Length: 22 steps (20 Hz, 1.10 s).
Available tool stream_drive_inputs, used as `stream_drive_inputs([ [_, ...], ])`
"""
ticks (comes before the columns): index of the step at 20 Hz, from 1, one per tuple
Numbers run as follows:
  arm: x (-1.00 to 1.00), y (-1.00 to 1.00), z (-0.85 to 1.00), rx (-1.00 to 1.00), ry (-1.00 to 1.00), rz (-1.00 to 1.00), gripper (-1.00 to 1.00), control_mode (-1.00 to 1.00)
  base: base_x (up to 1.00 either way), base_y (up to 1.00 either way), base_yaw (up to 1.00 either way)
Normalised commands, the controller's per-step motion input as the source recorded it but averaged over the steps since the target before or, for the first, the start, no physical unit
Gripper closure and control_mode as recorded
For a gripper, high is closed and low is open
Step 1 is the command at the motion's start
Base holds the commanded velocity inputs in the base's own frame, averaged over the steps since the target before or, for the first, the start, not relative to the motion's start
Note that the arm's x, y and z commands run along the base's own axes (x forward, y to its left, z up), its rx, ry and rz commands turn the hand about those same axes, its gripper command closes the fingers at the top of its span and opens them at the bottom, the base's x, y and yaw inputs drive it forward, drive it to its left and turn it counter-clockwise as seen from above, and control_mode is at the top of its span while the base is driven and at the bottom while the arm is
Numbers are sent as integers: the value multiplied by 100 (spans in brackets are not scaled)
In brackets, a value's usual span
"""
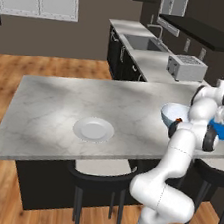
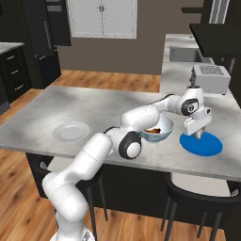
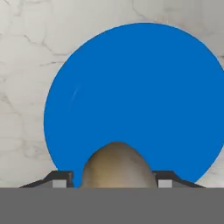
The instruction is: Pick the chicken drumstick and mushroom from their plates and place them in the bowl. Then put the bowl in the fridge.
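Fingers [image 3: 116,186] spread, one tip each side of the mushroom [image 3: 117,165]; can't tell if they touch or pinch it. Mushroom sits between the tips, rounded cap toward the camera, on the near part of the blue plate [image 3: 131,87] directly below. Its long axis can't be judged from here. In the right base view the fingers [image 2: 199,135] hang over the blue plate [image 2: 207,147], with the bowl [image 2: 160,134] just beside on the bench [image 2: 108,113] and something reddish-brown inside. White plate [image 2: 70,131] lies well apart, far along the bench.

Smooth matt blue plate [image 3: 131,87], marbled counter [image 3: 26,52]
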Motion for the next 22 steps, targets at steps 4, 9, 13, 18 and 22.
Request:
stream_drive_inputs([
  [4,-32,27,27,20,9,-30,100,-100,0,0,0],
  [9,-31,33,19,19,6,-33,100,-100,0,0,0],
  [13,-30,44,15,13,0,-33,100,-100,0,0,0],
  [18,-21,35,38,1,-6,-23,100,-100,0,0,0],
  [22,-36,48,21,-4,-14,-20,100,-100,0,0,0],
])
